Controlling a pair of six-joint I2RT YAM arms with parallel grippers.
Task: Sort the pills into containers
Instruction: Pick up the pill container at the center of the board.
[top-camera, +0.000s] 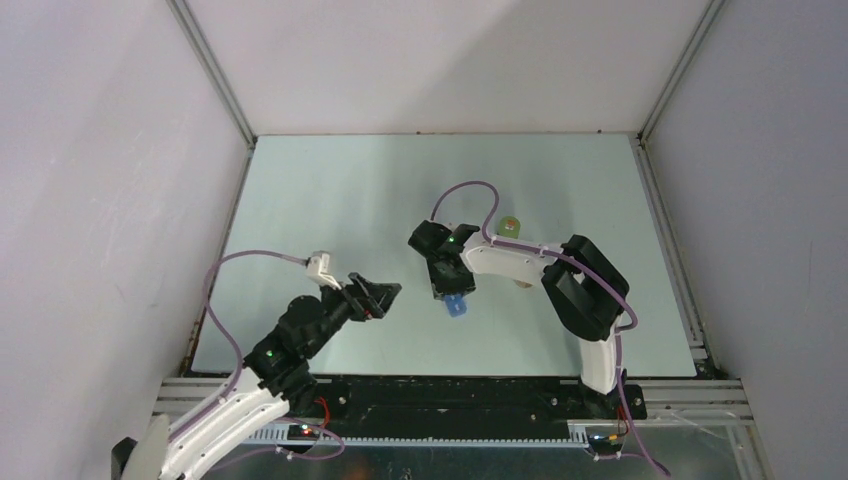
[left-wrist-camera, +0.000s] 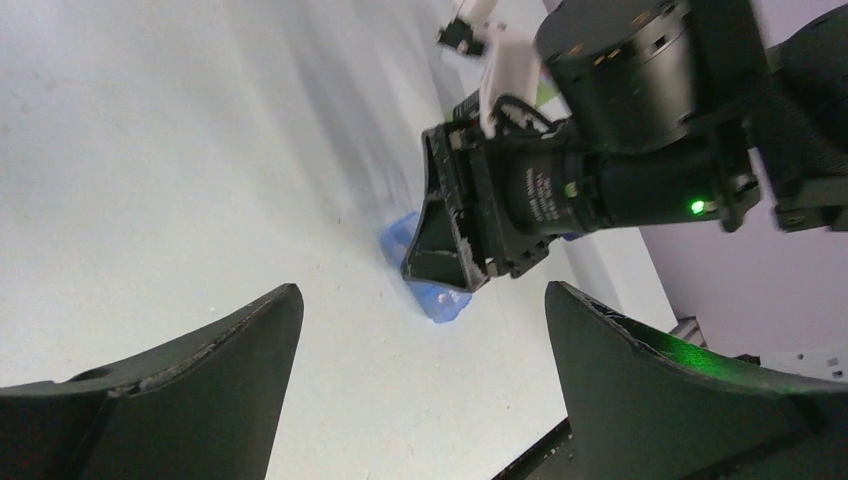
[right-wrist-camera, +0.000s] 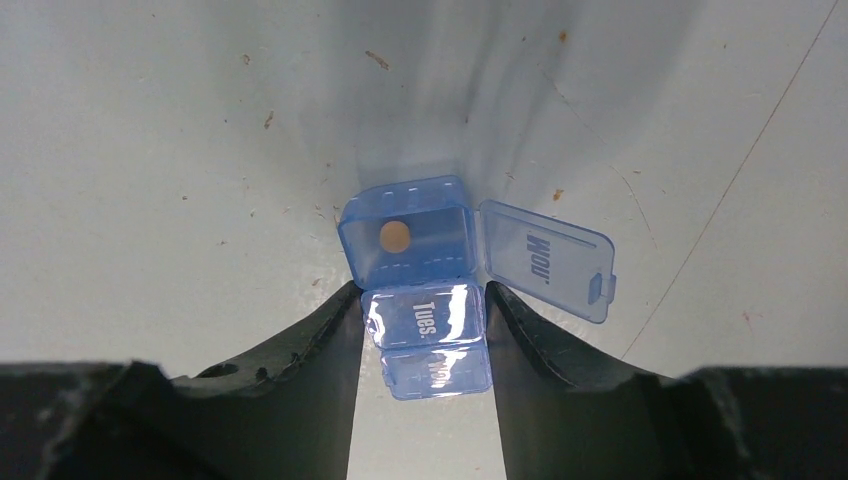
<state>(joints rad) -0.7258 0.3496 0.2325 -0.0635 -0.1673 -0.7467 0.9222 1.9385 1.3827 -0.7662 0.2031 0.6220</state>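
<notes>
I'm clamping my right gripper (right-wrist-camera: 422, 300) on the pill organiser (right-wrist-camera: 436, 362), one finger pressed to each long side, so the strip is running straight out from my wrist along the line between the fingers. Closest in, a shut cell whose label I can't quite read is sitting deep between the fingers. Just ahead of it, right at the tips, the Tues cell (right-wrist-camera: 425, 315) is also shut. Past the tips, the Mon cell (right-wrist-camera: 410, 215) is standing open with one tan pill (right-wrist-camera: 395, 236) lying inside, and its lid (right-wrist-camera: 548, 260) is hanging flat on the table (right-wrist-camera: 150, 150), ahead and to the right of my fingertips. I'm reading that as the hinge of the next move: the lid is swinging about the strip's right edge, so it is needing a push leftward over the cell. Farther off to the left, my left gripper (top-camera: 388, 293) is hovering spread wide and empty, pointing at the strip, near but apart.
</notes>
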